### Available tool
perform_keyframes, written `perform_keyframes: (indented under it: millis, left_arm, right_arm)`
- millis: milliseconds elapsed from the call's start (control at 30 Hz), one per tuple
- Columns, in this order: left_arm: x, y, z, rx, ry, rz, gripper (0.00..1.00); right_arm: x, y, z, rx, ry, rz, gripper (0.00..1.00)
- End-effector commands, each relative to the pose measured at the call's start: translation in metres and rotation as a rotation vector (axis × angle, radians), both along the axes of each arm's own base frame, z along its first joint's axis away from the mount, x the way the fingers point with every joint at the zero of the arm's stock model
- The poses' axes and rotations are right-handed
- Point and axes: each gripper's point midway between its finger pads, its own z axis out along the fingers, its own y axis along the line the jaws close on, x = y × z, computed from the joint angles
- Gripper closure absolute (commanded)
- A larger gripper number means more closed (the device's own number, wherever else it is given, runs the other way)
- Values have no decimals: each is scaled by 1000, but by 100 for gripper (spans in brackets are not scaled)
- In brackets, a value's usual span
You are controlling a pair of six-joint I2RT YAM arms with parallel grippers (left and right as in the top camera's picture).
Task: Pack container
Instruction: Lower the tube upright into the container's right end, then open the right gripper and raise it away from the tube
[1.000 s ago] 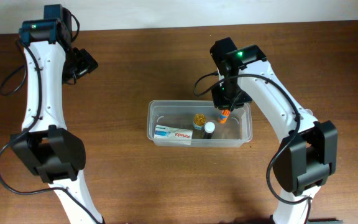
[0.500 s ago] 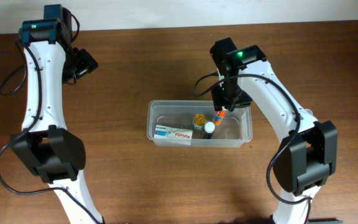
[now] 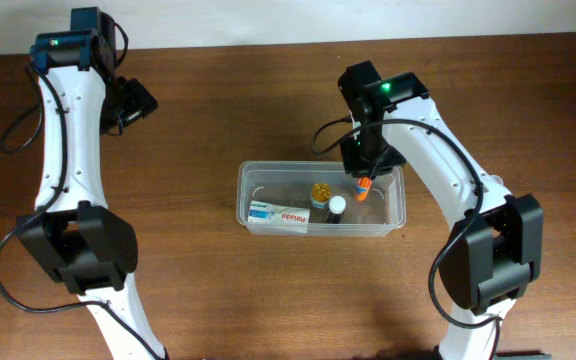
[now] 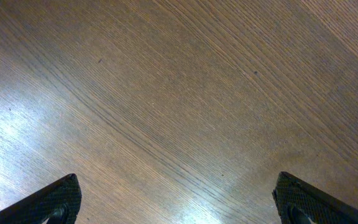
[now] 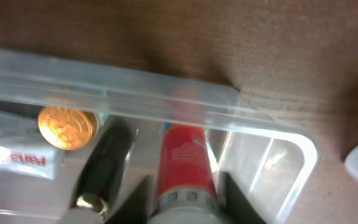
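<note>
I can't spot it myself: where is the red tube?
From above, the red tube is in the container's right end, beside the white-capped bottle, between the right claw's fingers.

Dark brown wood-grain table [image 3: 198, 300] meets a pale wall [image 3: 268, 15] behind

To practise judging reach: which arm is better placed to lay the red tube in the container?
Likely right: right pincer hangs over the container, red tube between its fingers; left pincer sits far away over tabletop.

Even light, soft close-ups
Pale glare on the brown wooden table [image 4: 166, 112]; the rim of the clear rectangular plastic tub [image 5: 135, 84] is blurred.
</note>
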Motion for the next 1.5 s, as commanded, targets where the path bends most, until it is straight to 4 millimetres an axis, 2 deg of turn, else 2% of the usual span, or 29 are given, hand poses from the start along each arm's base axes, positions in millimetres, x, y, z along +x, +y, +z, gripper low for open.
perform_keyframes:
  millis: [0,133,267,600,767,833,1000,1267,1300,1333,1367,1467]
  left_arm:
    - [-1,3,15,16,-35,-7,1]
    - [-1,3,15,16,-35,-7,1]
    - [-1,3,15,16,-35,-7,1]
    - [-1,3,15,16,-35,-7,1]
    - [-1,3,15,16,-35,-7,1]
    - [-1,3,15,16,-35,-7,1]
    - [-1,3,15,16,-35,-7,1]
    - [-1,3,15,16,-35,-7,1]
    - [-1,3,15,16,-35,-7,1]
    - [-1,3,15,16,-35,-7,0]
    - [-1,3,15,16,-35,-7,1]
    - [-1,3,15,16,-35,-7,1]
  right_arm:
    - [-1,0,2,-2,-5,5,50]
    - [-2,0,2,-2,-4,5,41]
    - [-2,0,2,-2,-4,5,39]
    - [-1,0,2,-2,-5,5,38]
    - [-2,0,2,-3,-4,5,49]
    - [-2,0,2,-3,-4,5,50]
    - [-1,0,2,-2,-5,5,73]
    - [-2,0,2,-3,-4,5,73]
    - [-2,0,2,-3,-4,5,69]
    - [-2,0,2,-3,-4,5,59]
    - [-2,0,2,-3,-4,5,54]
    - [-2,0,2,-3,-4,5,44]
